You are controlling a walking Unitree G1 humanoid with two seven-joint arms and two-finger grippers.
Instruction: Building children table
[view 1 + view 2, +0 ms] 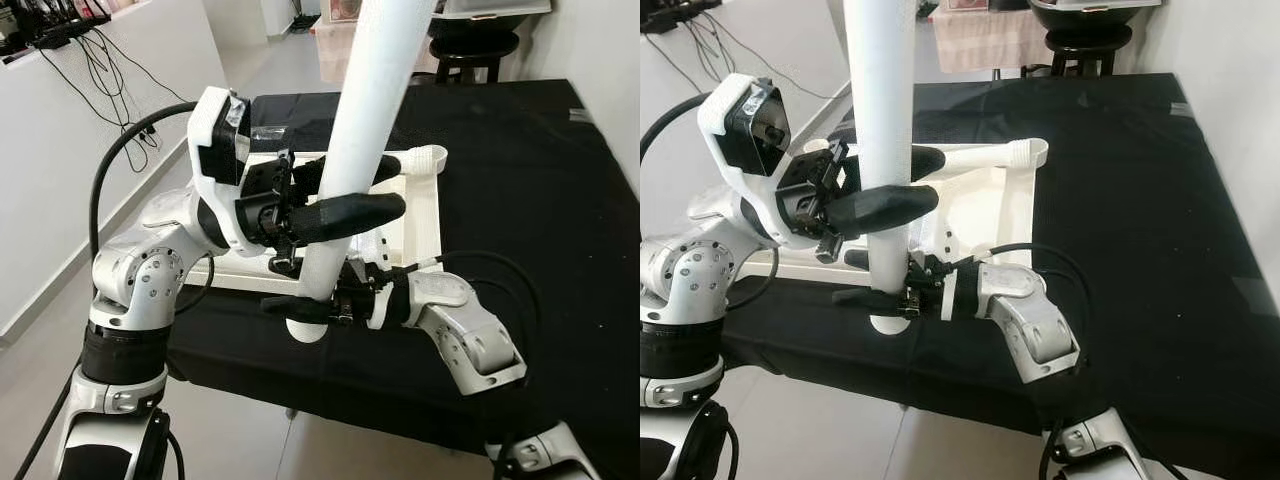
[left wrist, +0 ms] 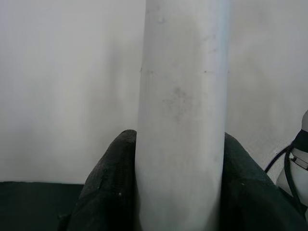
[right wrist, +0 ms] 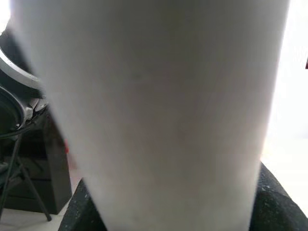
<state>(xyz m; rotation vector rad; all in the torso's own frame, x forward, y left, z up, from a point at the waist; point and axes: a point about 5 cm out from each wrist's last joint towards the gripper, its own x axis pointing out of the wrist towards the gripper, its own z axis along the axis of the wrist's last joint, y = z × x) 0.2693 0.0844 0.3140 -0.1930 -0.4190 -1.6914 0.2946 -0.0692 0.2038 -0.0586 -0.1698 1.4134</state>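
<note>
Both grippers clamp white table leg (image 1: 365, 140), tabletop (image 1: 425, 215) behind, stool (image 1: 470, 50) beyond

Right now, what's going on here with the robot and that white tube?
The robot is holding a white table leg upright with both grippers. The left gripper clamps it higher up; the right gripper grips it near its lower end, at the near edge of the black-covered table. Behind the leg, the white tabletop lies flat, with another leg lying across it.

A bench (image 1: 540, 170) draped in black cloth carries a white tabletop (image 1: 425, 215), lying flat near its front left edge.
</note>
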